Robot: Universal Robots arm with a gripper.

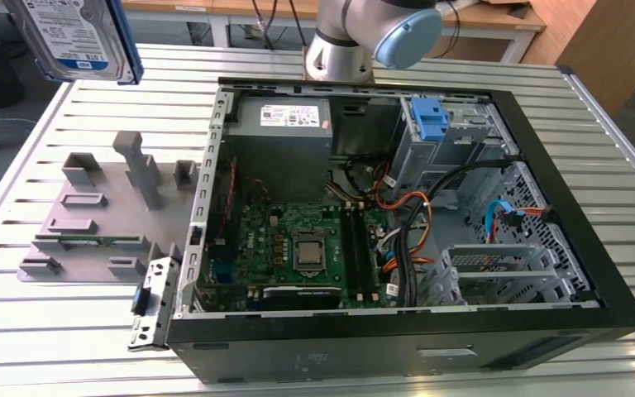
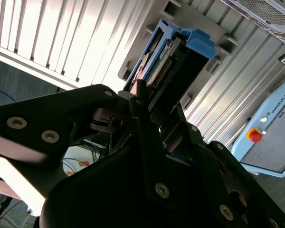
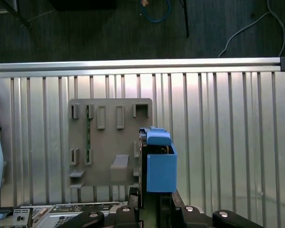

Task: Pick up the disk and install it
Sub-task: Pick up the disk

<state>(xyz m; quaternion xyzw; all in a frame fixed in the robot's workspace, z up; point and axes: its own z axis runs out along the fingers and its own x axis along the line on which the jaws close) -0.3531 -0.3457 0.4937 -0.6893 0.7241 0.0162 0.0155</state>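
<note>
The disk, a silver drive with a white-and-blue label in a blue carrier frame, hangs high above the slatted table at the exterior view's far left. Both wrist views show it end-on, with the blue carrier and the connector edge facing the cameras. My gripper is shut on the disk, its dark fingers clamped on the two sides. Below the disk lies the grey holder plate with empty slots.
The open computer case lies at the exterior view's right, holding a motherboard, a grey power supply and a drive bay with a lone blue bracket. The arm's base stands behind the case. A black bin stands on the floor.
</note>
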